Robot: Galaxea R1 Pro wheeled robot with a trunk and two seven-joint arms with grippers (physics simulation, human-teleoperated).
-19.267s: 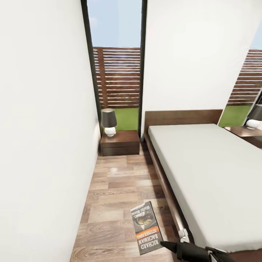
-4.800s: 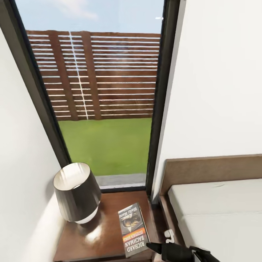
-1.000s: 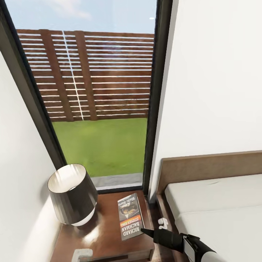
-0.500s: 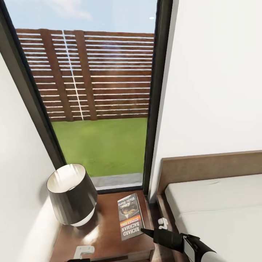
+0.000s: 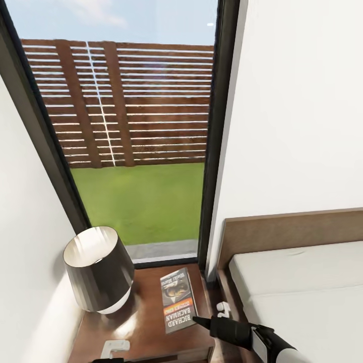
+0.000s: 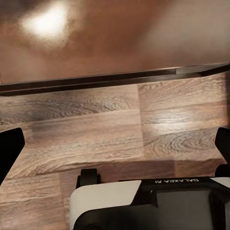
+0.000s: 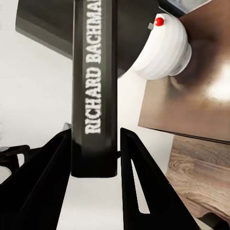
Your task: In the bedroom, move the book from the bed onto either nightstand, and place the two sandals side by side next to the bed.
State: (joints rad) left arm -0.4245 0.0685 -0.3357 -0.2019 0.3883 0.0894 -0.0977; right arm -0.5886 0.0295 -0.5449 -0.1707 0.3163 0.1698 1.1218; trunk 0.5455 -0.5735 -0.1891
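Holding the book (image 5: 177, 300) by its near edge, our right tool (image 5: 197, 319) has its two fingers (image 7: 136, 191) clamped on the spine lettered "RICHARD BACHMAN". Item sits over the glossy top of the nightstand (image 5: 146, 322); whether it lies flat on the wood we cannot tell. Lamp (image 5: 98, 268) with dark shade and white base stands beside it. Bed (image 5: 302, 292) adjoins the nightstand. Our left tool (image 6: 115, 158) is spread wide, empty, above the plank floor (image 6: 120, 129).

right claw (image 7: 96, 158): clamped on book | left claw (image 6: 115, 148): fingers spread
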